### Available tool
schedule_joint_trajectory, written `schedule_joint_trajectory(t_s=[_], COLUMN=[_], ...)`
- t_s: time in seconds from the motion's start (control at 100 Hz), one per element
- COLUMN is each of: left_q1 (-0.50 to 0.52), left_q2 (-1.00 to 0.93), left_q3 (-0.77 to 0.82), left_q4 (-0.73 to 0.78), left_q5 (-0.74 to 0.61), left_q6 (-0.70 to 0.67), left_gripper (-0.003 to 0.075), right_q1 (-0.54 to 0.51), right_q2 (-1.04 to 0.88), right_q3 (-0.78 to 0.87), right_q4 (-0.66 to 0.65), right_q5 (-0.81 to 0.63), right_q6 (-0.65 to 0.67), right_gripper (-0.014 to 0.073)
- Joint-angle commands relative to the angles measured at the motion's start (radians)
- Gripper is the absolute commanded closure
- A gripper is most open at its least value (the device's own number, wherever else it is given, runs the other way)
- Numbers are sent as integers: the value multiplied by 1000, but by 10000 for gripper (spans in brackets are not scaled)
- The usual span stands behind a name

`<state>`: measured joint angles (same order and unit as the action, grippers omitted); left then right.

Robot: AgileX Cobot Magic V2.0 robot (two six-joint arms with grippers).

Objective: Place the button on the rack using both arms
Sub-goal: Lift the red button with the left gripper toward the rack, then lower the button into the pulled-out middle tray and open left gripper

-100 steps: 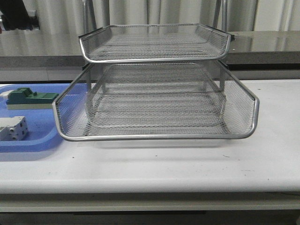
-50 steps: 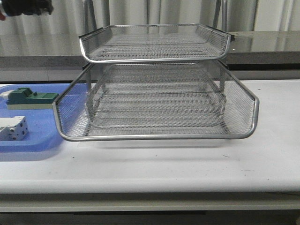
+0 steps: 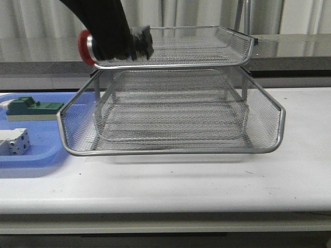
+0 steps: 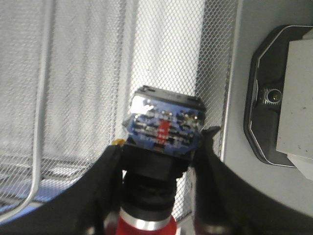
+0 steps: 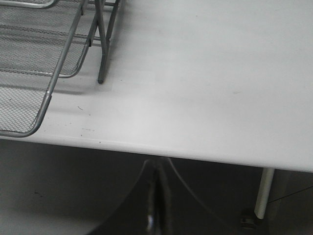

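Note:
The button (image 3: 83,47) shows its red cap at the left front corner of the rack's top tier, with its black rear end (image 3: 143,41) pointing right over the mesh. My left gripper (image 3: 129,45) is shut on it. In the left wrist view the button's blue rear block (image 4: 164,125) sits between the black fingers (image 4: 105,171), and the left gripper (image 4: 164,143) clamps the black body above the rack mesh (image 4: 83,73). The silver rack (image 3: 170,151) fills the table's middle. My right gripper (image 5: 156,196) is shut and empty, well above the table's height, with the rack's corner (image 5: 46,100) off to one side.
A blue tray (image 3: 31,157) lies left of the rack, holding a green block-shaped part (image 3: 33,109) and a white boxy part (image 3: 14,141). A grey ledge (image 3: 289,51) runs behind the rack. A black-and-grey device (image 4: 281,95) sits beside the mesh in the left wrist view.
My left arm has come from the upper left edge of the front view rightward and down, bringing the button to the top tier's left front corner. The rack has not moved.

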<state>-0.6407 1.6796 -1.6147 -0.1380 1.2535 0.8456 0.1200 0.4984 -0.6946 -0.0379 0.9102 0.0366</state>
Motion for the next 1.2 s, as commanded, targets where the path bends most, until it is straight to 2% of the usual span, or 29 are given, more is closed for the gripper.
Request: schedule_joint_trajectory(t_s=[0.0, 0.2, 0.56, 0.67, 0.87, 0.94, 1.19], left_q1=[-24, -35, -35, -35, -35, -35, -35], left_q2=[6, 94, 121, 121, 121, 121, 121], left_q3=[-23, -23, -25, -25, -25, -25, -25], left_q4=[-20, -47, -62, -62, -62, -62, -62], left_q5=[-47, -160, -202, -198, -181, -178, -177], left_q6=[-10, -10, -10, -10, -10, -10, -10], left_gripper=[733, 733, 720, 638, 363, 295, 279], right_q1=[-3, -3, -3, -3, -3, -3, -3], right_q2=[4, 4, 4, 4, 4, 4, 4], right_q3=[-37, -37, -37, -37, -37, -37, -37], right_q4=[-10, -10, -10, -10, -10, -10, -10], right_q5=[-64, -64, -64, -64, -64, -64, -64], right_q6=[-1, -1, -1, -1, -1, -1, -1], right_gripper=[662, 662, 662, 662, 662, 662, 662])
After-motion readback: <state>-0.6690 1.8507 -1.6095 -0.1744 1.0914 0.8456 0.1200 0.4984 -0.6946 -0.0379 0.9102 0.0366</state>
